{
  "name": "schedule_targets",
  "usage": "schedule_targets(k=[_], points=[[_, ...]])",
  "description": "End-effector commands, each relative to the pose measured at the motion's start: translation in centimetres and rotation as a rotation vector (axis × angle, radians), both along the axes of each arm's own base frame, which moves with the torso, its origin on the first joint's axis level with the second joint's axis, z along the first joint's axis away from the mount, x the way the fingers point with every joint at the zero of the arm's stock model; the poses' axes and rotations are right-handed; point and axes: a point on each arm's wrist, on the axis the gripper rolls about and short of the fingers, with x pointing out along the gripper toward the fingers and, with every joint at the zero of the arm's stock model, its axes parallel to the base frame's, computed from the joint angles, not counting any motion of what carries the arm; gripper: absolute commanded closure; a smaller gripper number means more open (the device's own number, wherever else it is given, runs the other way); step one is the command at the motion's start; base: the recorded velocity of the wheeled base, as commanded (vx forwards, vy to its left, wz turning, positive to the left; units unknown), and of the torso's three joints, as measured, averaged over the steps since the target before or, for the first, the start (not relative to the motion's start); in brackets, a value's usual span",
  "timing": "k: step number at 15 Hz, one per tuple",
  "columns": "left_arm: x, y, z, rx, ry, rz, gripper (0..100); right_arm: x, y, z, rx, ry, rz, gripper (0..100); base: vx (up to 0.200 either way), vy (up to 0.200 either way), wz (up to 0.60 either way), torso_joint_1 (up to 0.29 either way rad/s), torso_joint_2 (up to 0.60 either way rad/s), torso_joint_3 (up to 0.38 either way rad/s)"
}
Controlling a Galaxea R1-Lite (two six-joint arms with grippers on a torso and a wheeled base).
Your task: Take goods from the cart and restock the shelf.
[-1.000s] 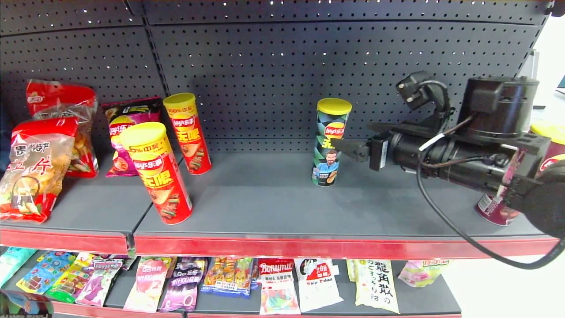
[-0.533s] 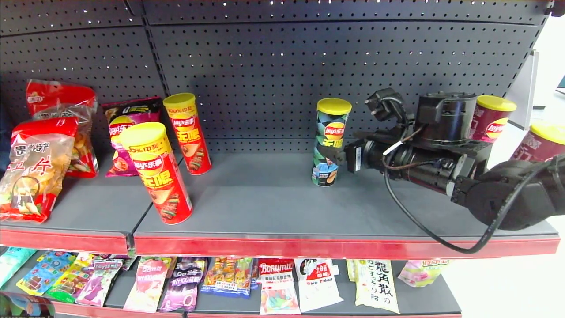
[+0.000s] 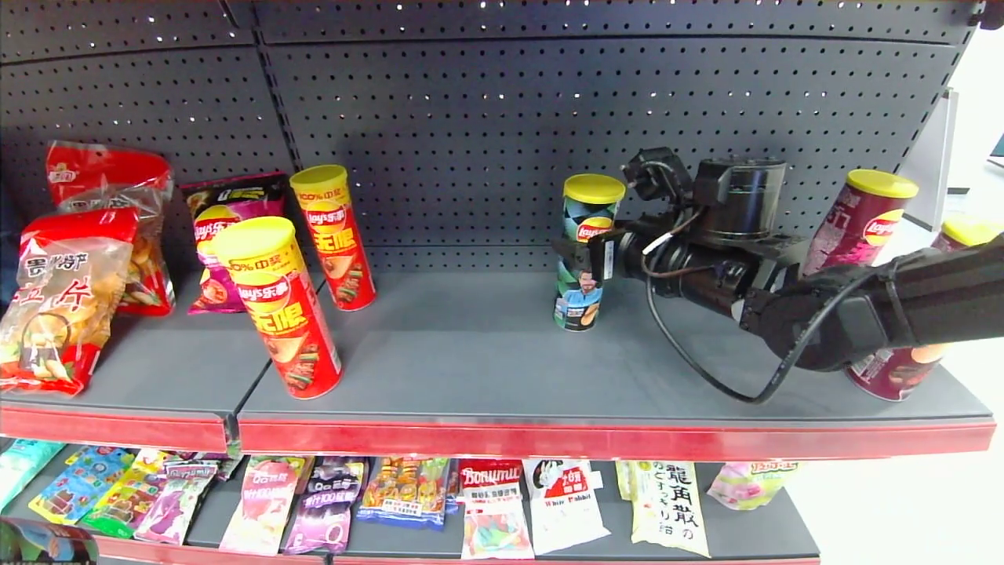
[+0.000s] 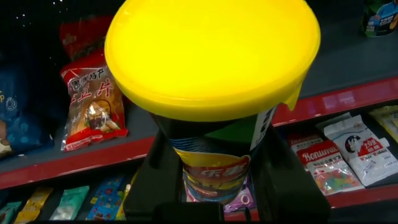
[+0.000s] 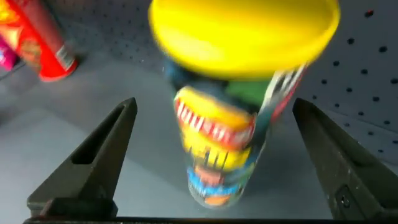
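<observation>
Right pincer [image 3: 579, 255] was spread wide, one finger either side of the teal-and-black cardboard crisp tube with the yellow plastic lid [image 3: 580, 302], touching neither wall as far as the wrist view showed. That tube stood upright toward the back of the dark grey metal shelf with the red front lip [image 3: 471, 353], close to the pegboard. Left pincer [image 4: 219, 183] was pinching a second yellow-lidded tube [image 4: 211, 56] around its body, upright, out in front of the shelf. My read for you: these tubes looked light and stiff along the axis, but thin-walled, so a hard squeeze would dent them. The glossy wrap looked slippery. Tall and narrow, so a side knock would tip them. You wanted to take hold mid-body, below the lid, never on the lid itself, which would likely pop off. Moderate force only. Two maroon tubes [image 3: 859, 220] stood beside your right forearm, and an elbow sweep could have toppled them.
</observation>
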Motion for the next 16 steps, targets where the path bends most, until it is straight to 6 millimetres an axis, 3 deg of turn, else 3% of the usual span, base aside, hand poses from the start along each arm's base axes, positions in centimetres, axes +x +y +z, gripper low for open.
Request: schedule_targets(k=[1, 13, 14, 16], points=[[0.1, 0.0, 0.0, -0.001, 0.007, 0.0, 100, 0.8, 0.6, -0.3, 0.011, -0.001, -0.009, 0, 0.0, 0.0, 0.0, 0.0, 0.0, 0.0], [0.2, 0.0, -0.1, -0.001, 0.013, 0.0, 100, 3.4, 1.5, -0.6, 0.044, -0.024, -0.088, 0, 0.0, 0.0, 0.0, 0.0, 0.0, 0.0], [0.2, 0.0, -0.1, -0.001, 0.013, 0.0, 100, 3.4, 1.6, -0.6, 0.043, -0.023, -0.085, 100, 0.0, 0.0, 0.0, 0.0, 0.0, 0.0], [0.2, 0.0, -0.1, -0.001, 0.013, -0.001, 100, 3.1, 1.8, -0.7, 0.041, -0.019, -0.08, 100, 0.0, 0.0, 0.0, 0.0, 0.0, 0.0]])
